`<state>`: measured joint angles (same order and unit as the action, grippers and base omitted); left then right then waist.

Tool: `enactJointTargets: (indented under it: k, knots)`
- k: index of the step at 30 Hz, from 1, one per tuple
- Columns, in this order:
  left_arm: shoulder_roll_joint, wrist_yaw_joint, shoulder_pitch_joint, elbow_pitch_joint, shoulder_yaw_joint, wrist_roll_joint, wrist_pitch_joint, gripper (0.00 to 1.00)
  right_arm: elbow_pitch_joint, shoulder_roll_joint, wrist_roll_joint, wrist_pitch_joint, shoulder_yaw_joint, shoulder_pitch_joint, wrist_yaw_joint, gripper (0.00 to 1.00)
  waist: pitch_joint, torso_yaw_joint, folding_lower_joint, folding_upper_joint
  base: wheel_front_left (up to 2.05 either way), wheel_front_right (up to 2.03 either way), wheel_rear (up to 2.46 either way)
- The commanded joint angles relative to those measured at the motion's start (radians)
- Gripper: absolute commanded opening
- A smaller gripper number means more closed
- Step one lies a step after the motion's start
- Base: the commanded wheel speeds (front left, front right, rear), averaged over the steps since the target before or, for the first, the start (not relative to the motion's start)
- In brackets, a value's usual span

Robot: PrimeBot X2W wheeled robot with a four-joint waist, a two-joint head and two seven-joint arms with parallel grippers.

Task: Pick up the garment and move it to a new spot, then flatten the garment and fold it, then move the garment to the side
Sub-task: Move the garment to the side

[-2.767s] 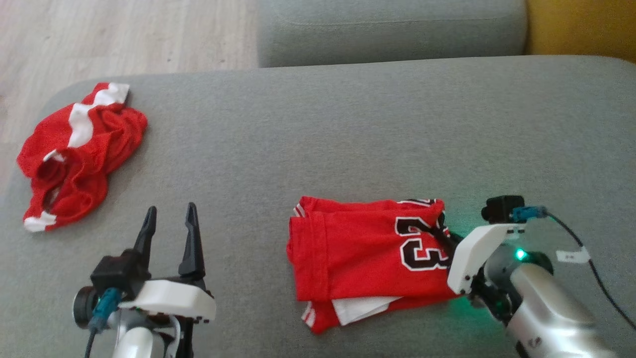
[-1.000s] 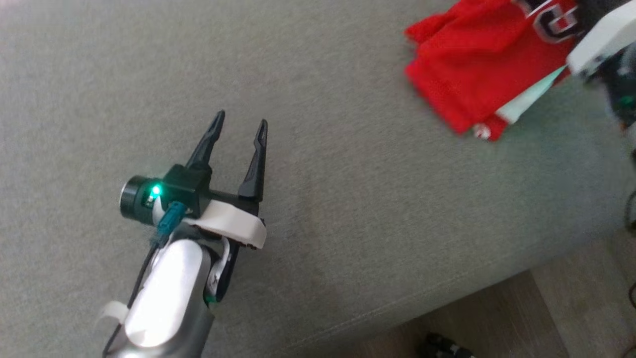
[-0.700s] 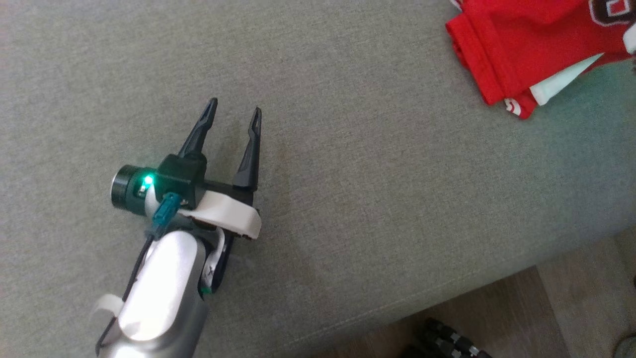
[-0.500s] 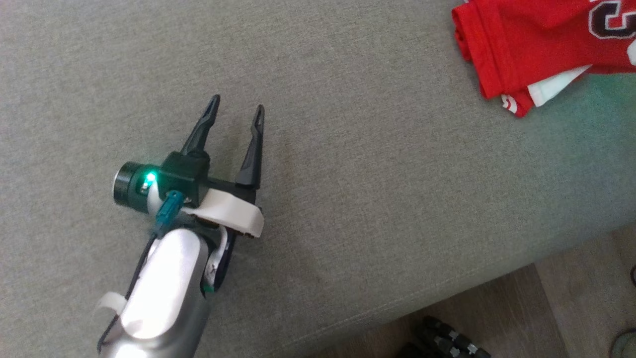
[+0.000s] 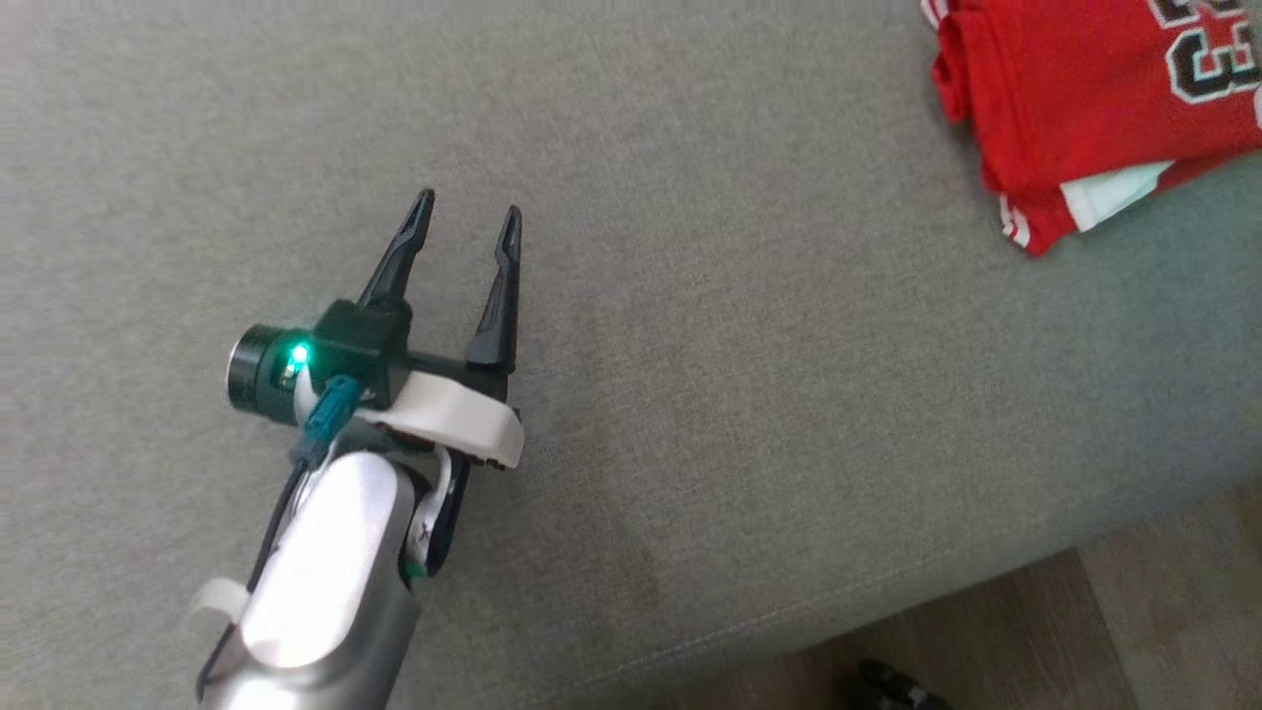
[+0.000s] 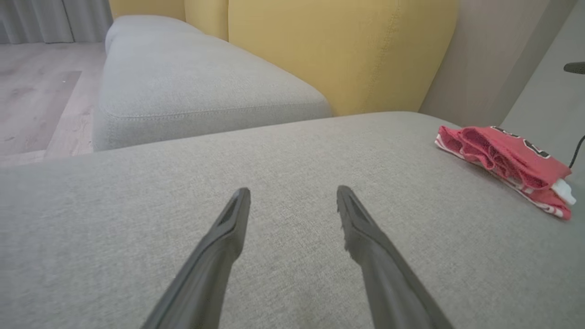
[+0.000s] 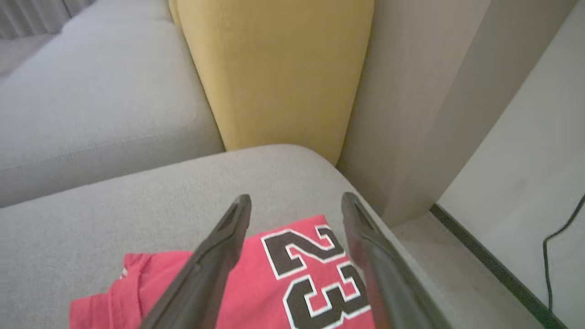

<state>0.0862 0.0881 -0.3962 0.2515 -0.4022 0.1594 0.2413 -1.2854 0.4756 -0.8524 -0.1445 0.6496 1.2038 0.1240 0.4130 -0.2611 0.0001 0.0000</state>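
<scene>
The left hand [image 5: 468, 202] hovers wide and empty over the bare grey sofa cushion [image 5: 739, 375] at 8 o'clock in the head view, likely parked clear of the work. The folded red garment [image 5: 1085, 99] lies at 2 o'clock by the cushion's edge, seemingly set aside; the frame cuts off its far part. The right hand [image 7: 296, 198] stands wide over its number, gripping nothing; contact is unclear.
</scene>
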Motion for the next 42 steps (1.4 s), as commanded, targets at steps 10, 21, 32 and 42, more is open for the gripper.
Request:
enactJointTargets:
  k: [10, 21, 32, 42]
  knots:
    - [0.002, 0.012, 0.099, -0.068, 0.123, 0.060, 0.020, 1.00, 0.229, -0.014, 0.035, -0.116, 0.037, -0.091, 0.007, 1.00, -0.226, 0.051, -0.0001, 0.0000, 0.00, 0.00, 0.00]
    - [0.017, 0.002, 0.256, -0.132, 0.257, 0.073, 0.020, 1.00, 0.649, -0.043, 0.230, -0.117, -0.216, -0.494, 0.007, 1.00, -0.399, 0.107, -0.0001, 0.0000, 0.00, 0.00, 0.00]
    - [-0.011, 0.003, 0.328, -0.111, 0.290, 0.042, 0.020, 1.00, 0.928, -0.176, 0.389, -0.117, -0.371, -0.956, 0.007, 1.00, -0.436, 0.179, -0.0001, 0.0000, 0.00, 0.00, 0.00]
    - [-0.025, 0.009, 0.359, -0.101, 0.324, 0.005, 0.020, 1.00, 0.984, -0.245, 0.511, -0.117, -0.438, -1.056, 0.007, 1.00, -0.430, 0.193, -0.0001, 0.0000, 0.00, 0.00, 0.00]
